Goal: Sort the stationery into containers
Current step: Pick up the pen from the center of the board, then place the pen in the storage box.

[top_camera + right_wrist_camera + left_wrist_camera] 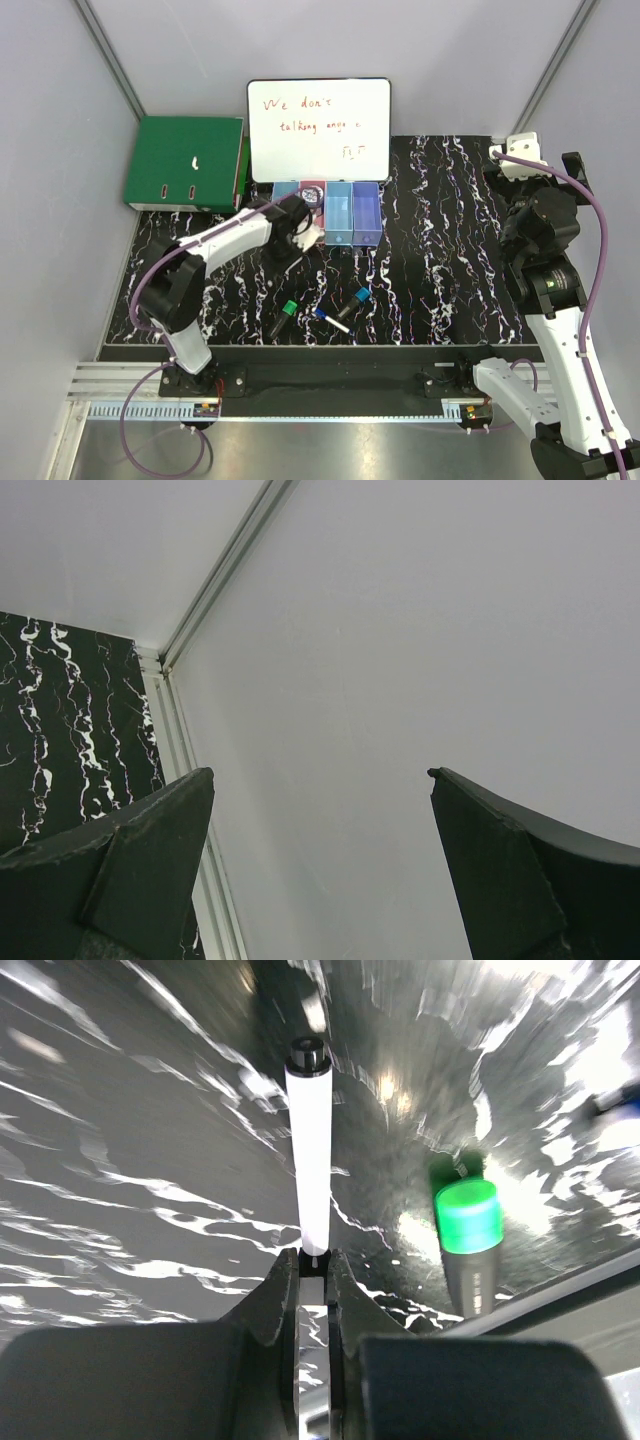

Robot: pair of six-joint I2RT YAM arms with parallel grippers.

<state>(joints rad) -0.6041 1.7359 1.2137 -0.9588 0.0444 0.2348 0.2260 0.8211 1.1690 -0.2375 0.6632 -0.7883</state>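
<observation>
A white pen (307, 1150) with a black end is clamped by its lower end between the nearly shut fingers of the left gripper (313, 1260), the rest of the barrel standing out free beyond the fingertips. In the top view this gripper is seen up against the near left end of the containers (340, 212); whether the pen is already above a bin cannot be told. The pen is judged light, stiff and smooth, so it is likely to pivot or slide when pinched so near one end; a hold nearer mid-barrel would be steadier. A green-capped marker (284, 317), a blue-and-white pen (333, 320) and a blue-capped marker (355, 300) are left lying on the table (440, 260) near its front edge, well apart from the containers; each is best taken across the barrel, not the rounded cap. The right gripper (320, 775) is spread wide, nothing is held in it, and it is turned toward the wall.
</observation>
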